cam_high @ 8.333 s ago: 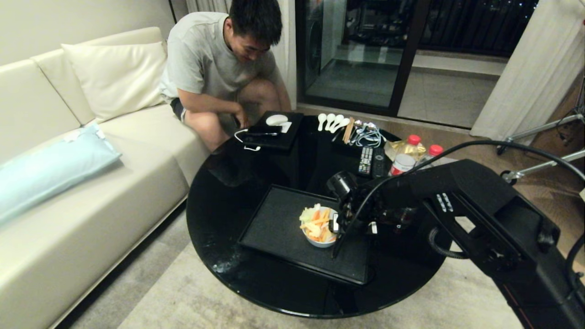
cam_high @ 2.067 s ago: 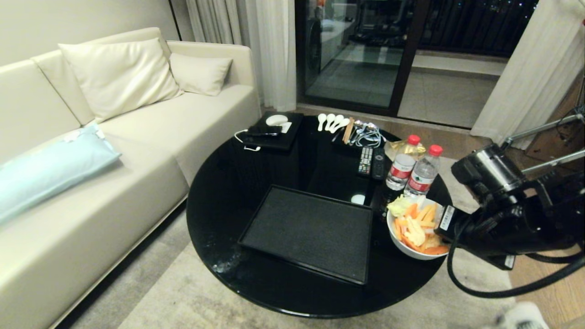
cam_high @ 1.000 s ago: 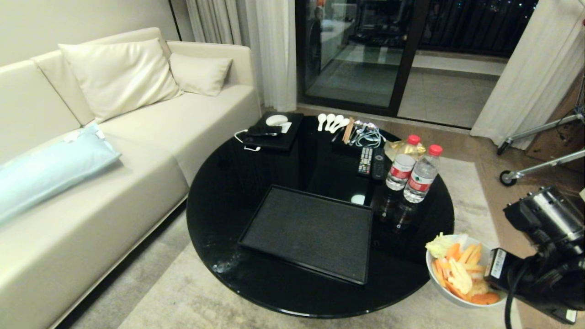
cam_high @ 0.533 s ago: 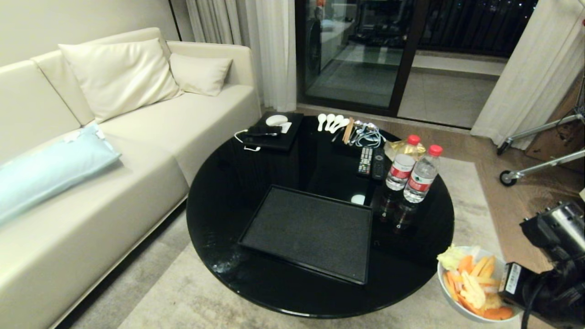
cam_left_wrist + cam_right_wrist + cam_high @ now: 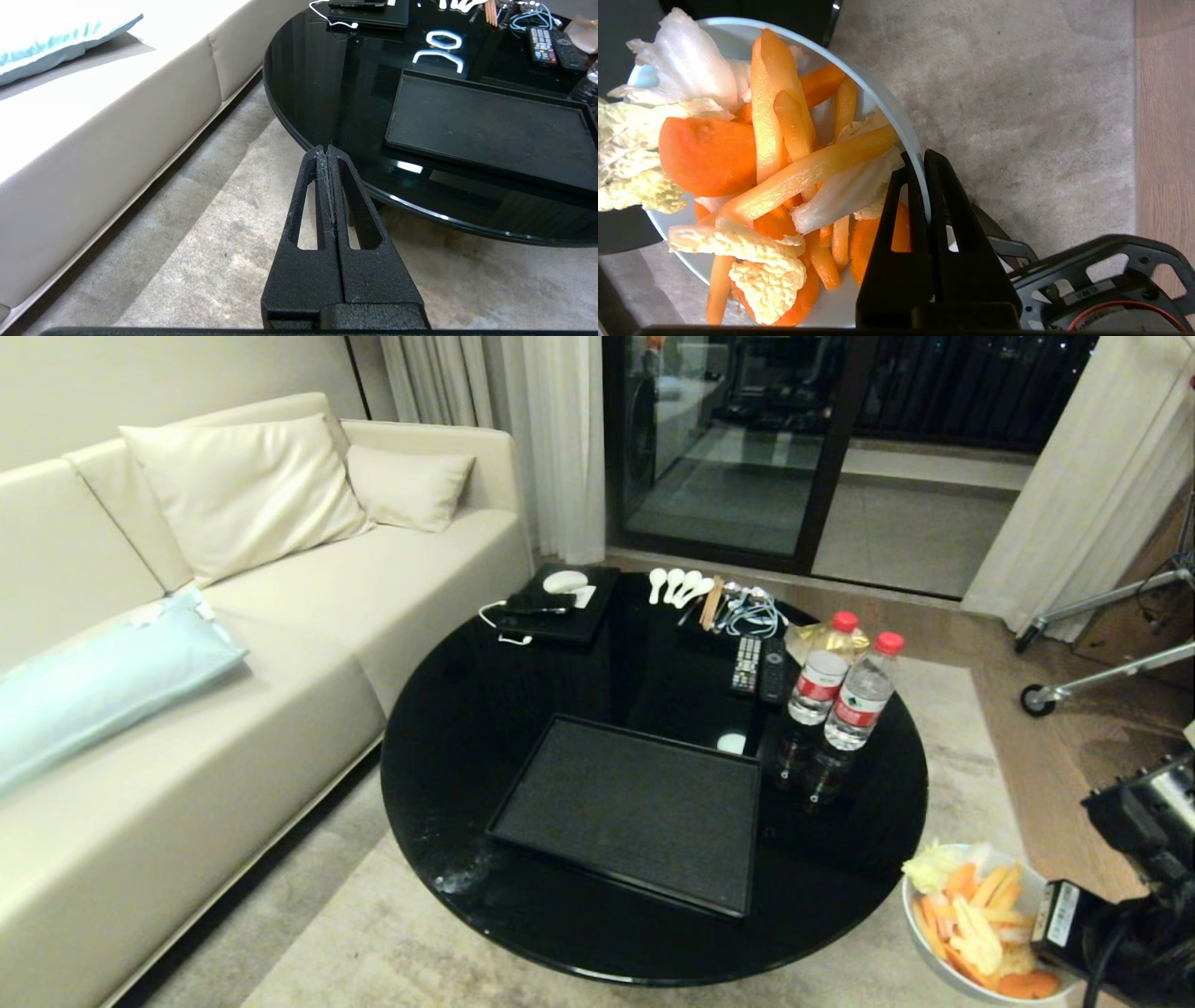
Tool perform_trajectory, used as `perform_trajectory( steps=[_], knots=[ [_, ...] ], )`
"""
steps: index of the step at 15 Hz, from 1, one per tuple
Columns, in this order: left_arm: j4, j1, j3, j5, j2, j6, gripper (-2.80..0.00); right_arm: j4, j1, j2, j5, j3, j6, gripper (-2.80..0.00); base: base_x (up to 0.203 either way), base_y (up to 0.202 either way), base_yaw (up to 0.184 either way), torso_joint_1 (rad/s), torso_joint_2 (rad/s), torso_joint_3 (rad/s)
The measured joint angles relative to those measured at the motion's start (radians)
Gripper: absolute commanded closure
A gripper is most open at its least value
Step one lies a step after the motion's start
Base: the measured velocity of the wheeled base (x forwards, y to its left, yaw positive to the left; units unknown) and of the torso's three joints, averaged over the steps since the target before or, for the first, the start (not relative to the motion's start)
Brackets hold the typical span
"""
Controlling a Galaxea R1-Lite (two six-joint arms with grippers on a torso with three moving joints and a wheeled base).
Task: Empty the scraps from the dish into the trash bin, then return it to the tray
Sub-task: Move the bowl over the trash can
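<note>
My right gripper [image 5: 920, 161] is shut on the rim of the dish [image 5: 913, 913], a white bowl. One finger is inside the rim and the other outside. The dish hangs upright over the carpet, beyond the round table's near right edge, at the bottom right of the head view. The scraps [image 5: 976, 929] fill it: orange carrot sticks with pale cabbage pieces [image 5: 775, 154]. The black tray [image 5: 635, 807] lies bare on the table [image 5: 448, 728]. The trash bin is out of view. My left gripper [image 5: 325, 149] hangs shut and holds nothing, parked above the carpet by the table's edge.
Two water bottles [image 5: 845, 691], remotes [image 5: 758, 665], white spoons [image 5: 677, 583] and a black slab [image 5: 560, 602] stand along the table's far side. A cream sofa [image 5: 187, 663] runs along the left. A wheeled stand [image 5: 1036, 695] is on the floor at the right.
The right gripper has carried the dish off the tray, past the table's right edge, now higher and nearer over the carpet. The person on the sofa has left.
</note>
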Motion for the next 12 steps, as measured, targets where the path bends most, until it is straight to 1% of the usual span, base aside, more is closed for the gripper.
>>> perform_trajectory(
  steps=[9,11,12],
  knots=[
    [0.001,0.000,0.000,0.000,0.000,0.000,0.00,-0.008,0.001,-0.039,0.005,0.042,0.000,0.00,0.000,0.000,0.000,0.000,0.00,0.000],
    [0.001,0.000,0.000,0.000,0.000,0.000,0.00,-0.011,0.001,-0.031,0.042,0.033,-0.001,0.00,0.000,0.000,0.000,0.000,0.00,0.000],
    [0.001,0.000,0.000,0.000,0.000,0.000,0.00,-0.011,0.001,-0.028,0.045,0.031,-0.001,0.00,0.000,0.000,0.000,0.000,0.00,0.000]
  ],
)
